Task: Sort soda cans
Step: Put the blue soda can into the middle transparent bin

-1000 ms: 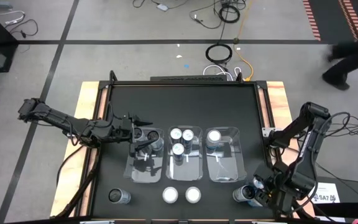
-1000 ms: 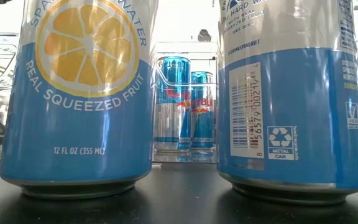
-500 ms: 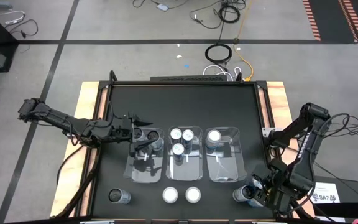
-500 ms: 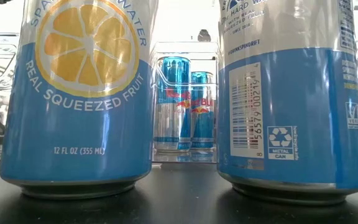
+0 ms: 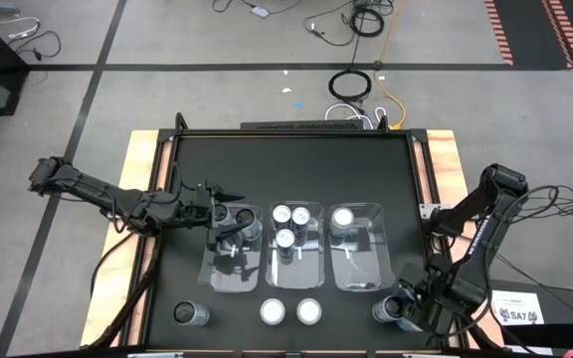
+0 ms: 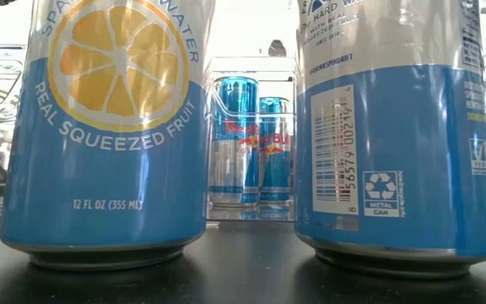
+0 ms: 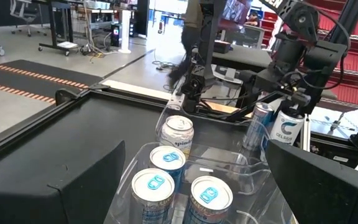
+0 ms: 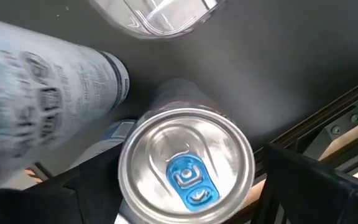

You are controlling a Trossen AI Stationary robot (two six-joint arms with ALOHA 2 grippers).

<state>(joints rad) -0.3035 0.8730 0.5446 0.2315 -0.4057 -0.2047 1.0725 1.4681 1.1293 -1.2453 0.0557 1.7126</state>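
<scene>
Three clear bins (image 5: 294,261) stand side by side mid-table. The left one holds two dark cans (image 5: 250,227), the middle one three blue-tabbed cans (image 5: 286,239), the right one a single can (image 5: 343,217). Along the near edge stand a dark can (image 5: 189,314) and two white-topped cans (image 5: 273,312). My left gripper (image 5: 229,202) hangs open over the left bin's far end, touching nothing; its wrist view (image 7: 188,186) looks across the middle bin's cans (image 7: 166,158). My right gripper (image 5: 406,308) is at the near right, open around a slim blue-tabbed can (image 8: 185,168) beside a white can (image 8: 42,106). My right gripper has the slim can between its two fingers (image 8: 278,174), one on each side of the upper body just below the rim (image 8: 247,155). The fingers come from above and run along the can. The can (image 7: 258,124) is upright; whether its base is on the table I cannot tell.
The white can (image 7: 286,127) stands upright right next to the slim one. The right bin's near corner (image 8: 154,12) is close by. The wooden table frame (image 5: 444,149) borders the black mat. In the low view two large blue cans (image 6: 108,127) fill the foreground.
My right gripper has crept a little toward the table's left along the near edge, its forearm swinging with it. A person at the far right of the floor has walked out of view. The left arm has kept still.
</scene>
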